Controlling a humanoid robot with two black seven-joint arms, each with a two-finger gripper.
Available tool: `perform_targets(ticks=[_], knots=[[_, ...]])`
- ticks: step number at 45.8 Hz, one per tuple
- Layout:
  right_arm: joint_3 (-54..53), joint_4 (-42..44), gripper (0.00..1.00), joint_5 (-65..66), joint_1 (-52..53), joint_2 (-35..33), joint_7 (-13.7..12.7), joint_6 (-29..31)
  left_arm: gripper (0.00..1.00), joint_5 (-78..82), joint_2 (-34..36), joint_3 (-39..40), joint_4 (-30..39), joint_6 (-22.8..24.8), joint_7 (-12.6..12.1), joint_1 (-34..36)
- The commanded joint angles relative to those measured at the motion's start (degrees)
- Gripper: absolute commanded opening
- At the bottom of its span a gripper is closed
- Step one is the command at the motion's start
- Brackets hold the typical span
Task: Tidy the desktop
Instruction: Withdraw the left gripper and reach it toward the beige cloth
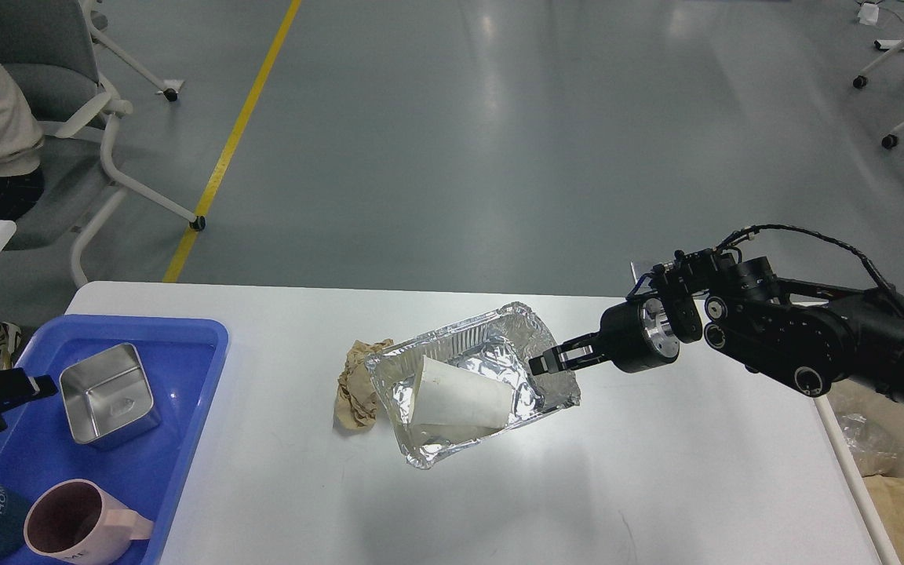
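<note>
My right gripper (548,362), mid-frame right, has its fingers pinched on the crinkled rim of the foil tray (452,439). A smooth white paper cup (458,400) lies inside; crumpled brown paper (354,386) touches the tray. The glossy white desktop (656,471) fills the lower frame. My left gripper (32,385): wide open.

Right gripper (544,362) closed, arm outstretched

Right arm (813,337): matte black, silver wrist flange, looping black cable, slim dark fingers (550,359), possibly blue-tinted.
</note>
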State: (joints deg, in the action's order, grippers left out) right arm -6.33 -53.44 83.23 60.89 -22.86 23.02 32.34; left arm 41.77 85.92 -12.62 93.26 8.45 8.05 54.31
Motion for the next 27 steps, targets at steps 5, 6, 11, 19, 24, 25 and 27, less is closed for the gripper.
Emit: perform_targets(ticks=[5, 6, 11, 19, 24, 25, 27], knots=[[0.00, -0.09, 0.00, 0.00, -0.07, -0.26, 0.00, -0.09, 0.79, 0.41, -6.19, 0.49, 0.61, -0.46, -0.32, -0.08], [0.00, -0.09, 0.00, 0.00, -0.07, -0.26, -0.08, -0.09, 0.79, 0.50, -7.25, 0.49, 0.43, -0.46, -0.40, 0.09], [0.00, -0.09, 0.00, 0.00, -0.07, -0.17, -0.09, -0.09, 0.81, 0.59, -13.83, 0.93, -1.76, -0.54, -0.49, 1.32], [0.00, -0.09, 0.00, 0.00, -0.07, -0.26, -0.09, -0.18, 0.94, 0.85, -27.63, 1.02, -9.58, -2.91, -0.67, 2.64], [0.00, -0.09, 0.00, 0.00, -0.16, -0.34, -0.09, -0.26, 0.96, 1.12, -35.11, 0.84, -15.73, -3.18, -0.58, 2.64], [0.00, -0.09, 0.00, 0.00, -0.16, -0.34, 0.00, -0.26, 0.96, 1.38, -36.60, 0.75, -17.13, -3.18, -0.58, 2.73], [0.00, -0.09, 0.00, 0.00, -0.16, -0.34, 0.00, -0.35, 0.96, 2.61, -39.50, 0.49, -19.86, -3.18, -0.40, 2.64]])
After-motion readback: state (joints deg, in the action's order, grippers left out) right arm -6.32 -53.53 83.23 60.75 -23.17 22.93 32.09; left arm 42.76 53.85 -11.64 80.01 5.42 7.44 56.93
